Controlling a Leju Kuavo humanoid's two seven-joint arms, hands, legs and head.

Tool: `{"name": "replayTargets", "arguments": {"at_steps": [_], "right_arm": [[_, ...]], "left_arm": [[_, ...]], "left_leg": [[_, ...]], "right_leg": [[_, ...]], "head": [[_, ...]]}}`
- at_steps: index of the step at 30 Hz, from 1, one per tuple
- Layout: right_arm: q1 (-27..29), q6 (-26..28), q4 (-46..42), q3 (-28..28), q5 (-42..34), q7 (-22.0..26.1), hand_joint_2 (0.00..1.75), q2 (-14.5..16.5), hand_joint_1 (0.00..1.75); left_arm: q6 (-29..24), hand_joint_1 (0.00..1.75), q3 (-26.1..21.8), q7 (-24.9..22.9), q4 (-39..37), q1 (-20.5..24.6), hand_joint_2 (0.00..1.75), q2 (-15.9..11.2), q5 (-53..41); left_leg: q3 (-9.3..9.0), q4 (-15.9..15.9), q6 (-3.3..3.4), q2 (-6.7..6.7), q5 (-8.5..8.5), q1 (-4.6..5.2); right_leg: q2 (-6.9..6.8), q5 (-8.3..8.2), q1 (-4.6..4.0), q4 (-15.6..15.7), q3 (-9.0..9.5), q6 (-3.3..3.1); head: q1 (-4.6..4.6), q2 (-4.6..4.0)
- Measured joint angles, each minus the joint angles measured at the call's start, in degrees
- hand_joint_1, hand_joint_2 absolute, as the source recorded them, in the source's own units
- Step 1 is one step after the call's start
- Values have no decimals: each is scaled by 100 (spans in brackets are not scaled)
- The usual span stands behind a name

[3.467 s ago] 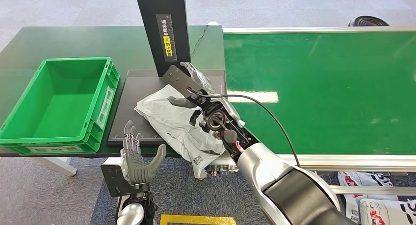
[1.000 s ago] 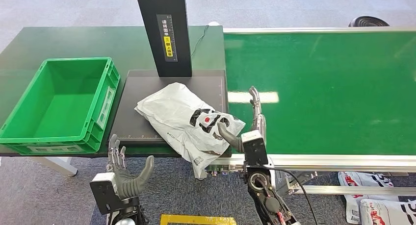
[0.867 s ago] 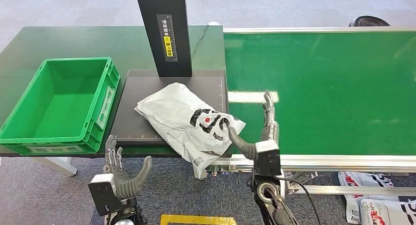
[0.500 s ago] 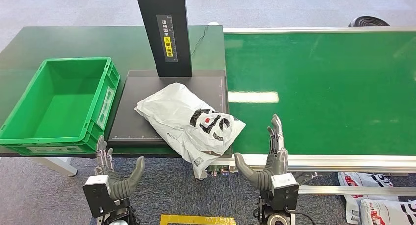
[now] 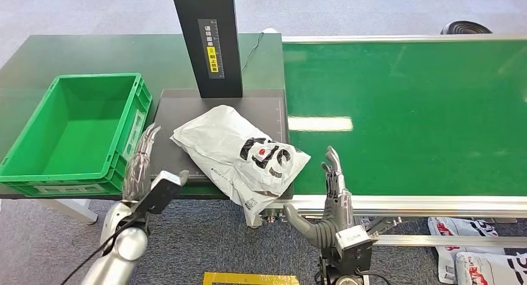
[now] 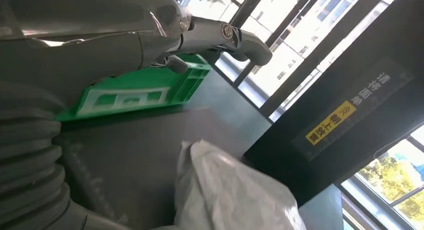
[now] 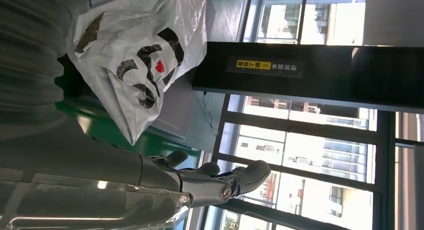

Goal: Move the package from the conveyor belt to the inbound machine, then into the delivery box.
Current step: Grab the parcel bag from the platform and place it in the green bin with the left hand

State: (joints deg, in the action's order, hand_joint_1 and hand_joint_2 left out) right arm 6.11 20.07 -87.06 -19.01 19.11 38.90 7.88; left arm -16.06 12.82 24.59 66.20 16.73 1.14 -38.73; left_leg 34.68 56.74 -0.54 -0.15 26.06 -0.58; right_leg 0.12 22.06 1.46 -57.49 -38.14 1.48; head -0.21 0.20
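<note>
Both robot hands are open and hold nothing. The right robot hand (image 5: 328, 204) is held over the near rail of the conveyor belt (image 5: 404, 111), fingers spread and pointing up, just beside the package's overhanging corner but apart from it. The left robot hand (image 5: 140, 164) is raised at the near edge of the table (image 5: 93, 52), fingers straight, between the green box (image 5: 74, 133) and the package (image 5: 239, 154).

The package, a white plastic bag with black and red print, lies on the black plate of the inbound machine (image 5: 180, 126), its near corner drooping over the table's edge and its right end reaching toward the belt. That overhang looks like the main risk: a sideways push or a loose pinch on the slick, crumpled film could tip the bag off the edge onto the floor. A sweep by the left robot hand may also catch the box wall, which stands just beside the plate. The bag is limp, so it will likely sag and could snag the box rim when carried over.

Further back, the machine's black post (image 5: 208, 40) rises with a yellow label. Grey carpet surrounds the table, more printed bags (image 5: 478, 254) lie on the floor at right, and the wrist views show tall windows behind.
</note>
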Motion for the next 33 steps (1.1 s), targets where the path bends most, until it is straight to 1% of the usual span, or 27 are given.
{"name": "replayTargets", "arguments": {"at_steps": [2, 4, 16, 19, 22, 23, 25, 27, 30, 32, 33], "right_arm": [[-5, -10, 0, 1, -1, 7, 175, 15, 0], [-7, -13, 0, 2, -4, 13, 175, 28, 0], [-12, -26, 0, 2, -9, 22, 175, 47, 0], [-15, -94, 0, 2, -24, 51, 175, 47, 0], [-15, -167, 0, 2, -56, 73, 175, 54, 0], [-13, -190, 0, 3, -63, 78, 175, 58, 0], [-10, -221, -7, 6, -53, 85, 175, 80, 0], [-4, -250, -37, 16, -12, 76, 175, 123, 0], [37, -302, -130, 40, 57, 55, 175, 193, 0], [75, -339, -200, 48, 92, 51, 175, 242, 0], [84, -356, -224, 50, 104, 50, 175, 265, 0]], "left_arm": [[-2, 0, 4, 0, -183, 198, 175, -93, -14], [-12, 0, 8, 0, -301, 293, 175, -149, -25], [-27, 0, 32, -13, -596, 466, 175, -277, -108], [49, 0, 148, -72, -740, 715, 175, -380, -352], [181, 0, 346, -127, -1062, 1168, 175, -526, -675], [270, 0, 445, -171, -1280, 1422, 175, -564, -838], [514, 0, 698, -295, -1826, 2075, 175, -613, -1252], [811, 0, 955, -433, -2331, 2697, 175, -595, -1609], [1630, 0, 1342, -525, -3055, 3485, 175, -415, -1974], [2137, 0, 1617, -630, -3481, 3845, 175, -208, -2157], [2249, 0, 1750, -714, -3646, 3964, 175, -104, -2232]], "left_leg": [[-1, 0, 1, 6, 0, 1], [-1, 1, 1, 7, 1, 1], [0, 1, 2, 8, 8, 1], [1, 1, 3, 5, 3, 1], [-2, 2, 2, 9, -3, 1], [1, 3, 2, 5, -7, 0], [9, 4, 2, -8, -18, 0], [11, 3, 2, -12, -20, 1], [9, 4, 2, -9, -20, 2], [13, 4, 2, -14, -19, 3], [15, 4, 3, -12, -18, 3]], "right_leg": [[1, -1, 0, 0, 0, 0], [1, -1, 1, 0, -1, 1], [1, 6, 0, 0, -3, 2], [-1, 5, 0, 0, -3, 2], [1, 0, -1, 0, -6, 0], [-2, -2, -2, 0, -9, 0], [-9, -6, -2, 0, -12, 1], [-11, -12, -1, 0, -11, 0], [-10, -15, 0, 0, -11, 0], [-11, -15, 1, 0, -10, 0], [-11, -15, 1, 0, -10, 0]], "head": [[0, 0], [1, 0], [1, 0], [2, 0], [0, 0], [2, 0], [2, 0], [1, 0], [2, 0], [1, 0], [2, 0]]}}
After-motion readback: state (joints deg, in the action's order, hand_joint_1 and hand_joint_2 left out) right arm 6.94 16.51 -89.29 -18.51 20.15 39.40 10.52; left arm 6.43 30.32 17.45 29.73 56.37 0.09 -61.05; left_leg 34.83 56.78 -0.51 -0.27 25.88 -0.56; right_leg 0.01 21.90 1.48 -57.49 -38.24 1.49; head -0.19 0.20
